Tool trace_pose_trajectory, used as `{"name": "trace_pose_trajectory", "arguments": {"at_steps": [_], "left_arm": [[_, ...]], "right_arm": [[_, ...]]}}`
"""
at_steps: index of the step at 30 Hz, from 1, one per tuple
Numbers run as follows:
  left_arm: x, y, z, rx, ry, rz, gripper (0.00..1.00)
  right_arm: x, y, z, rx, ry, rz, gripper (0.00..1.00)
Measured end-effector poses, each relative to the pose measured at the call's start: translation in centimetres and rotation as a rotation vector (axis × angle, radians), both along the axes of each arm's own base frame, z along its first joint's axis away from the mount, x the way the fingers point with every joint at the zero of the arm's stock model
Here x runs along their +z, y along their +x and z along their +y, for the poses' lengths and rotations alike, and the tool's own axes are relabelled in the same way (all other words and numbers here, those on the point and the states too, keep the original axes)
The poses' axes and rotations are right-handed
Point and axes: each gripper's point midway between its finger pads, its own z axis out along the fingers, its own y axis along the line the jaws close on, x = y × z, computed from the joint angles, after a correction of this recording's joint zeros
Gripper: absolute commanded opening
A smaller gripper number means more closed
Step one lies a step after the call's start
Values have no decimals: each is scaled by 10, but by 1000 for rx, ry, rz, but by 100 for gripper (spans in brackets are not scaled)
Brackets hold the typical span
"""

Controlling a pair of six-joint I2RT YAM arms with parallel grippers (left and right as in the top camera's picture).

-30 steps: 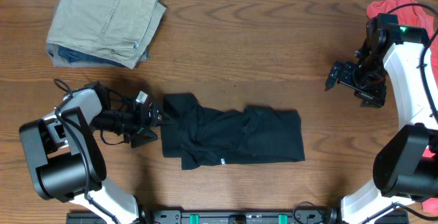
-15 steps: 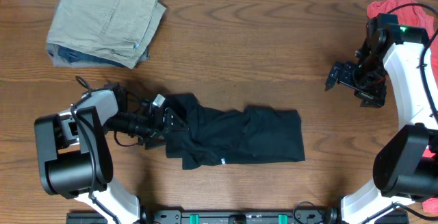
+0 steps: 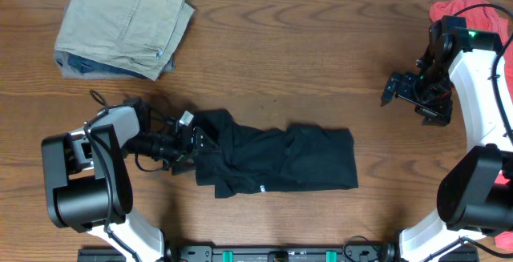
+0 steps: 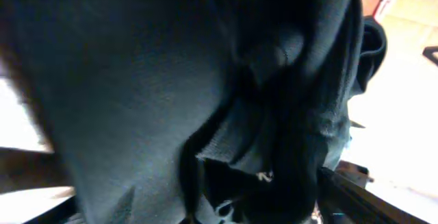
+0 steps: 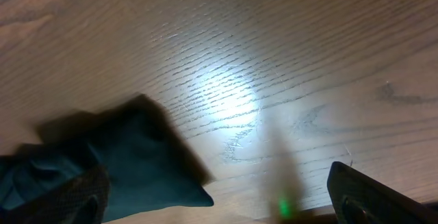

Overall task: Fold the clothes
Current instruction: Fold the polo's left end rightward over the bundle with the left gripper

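- L gripper sits low at the left edge of the black shirt. Fabric fills the wrist cam, so can't tell if the jaws are apart or pinching.
- Prob placed there to take that bunched edge for a fold.
- Shirt lies crumpled at mid-front of the table.
- R gripper has jaws apart and empty, and hangs well off to the right, prob to keep out of the way.
- Room: bare wood behind the shirt and to its right. Khaki trousers and red T-shirt are in the far corners, well apart.

table: brown wood grain | light: glare patch
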Motion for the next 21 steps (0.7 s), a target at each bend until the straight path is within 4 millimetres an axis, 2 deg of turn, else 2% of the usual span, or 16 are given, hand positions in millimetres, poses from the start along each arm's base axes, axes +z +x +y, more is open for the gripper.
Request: {"name": "trace_pose_trajectory", "arguments": {"at_steps": [3, 6, 9, 21], "left_arm": [[-5, 2, 2, 10, 30, 8, 61], [-10, 2, 4, 10, 57, 14, 46], [-15, 0, 5, 3, 89, 26, 8], [-23, -10, 14, -2, 188, 113, 6]], "right_arm": [[0, 0, 0, 0, 0, 0, 99], [0, 0, 0, 0, 0, 0, 99], [0, 0, 0, 0, 0, 0, 99], [0, 0, 0, 0, 0, 0, 99]]}}
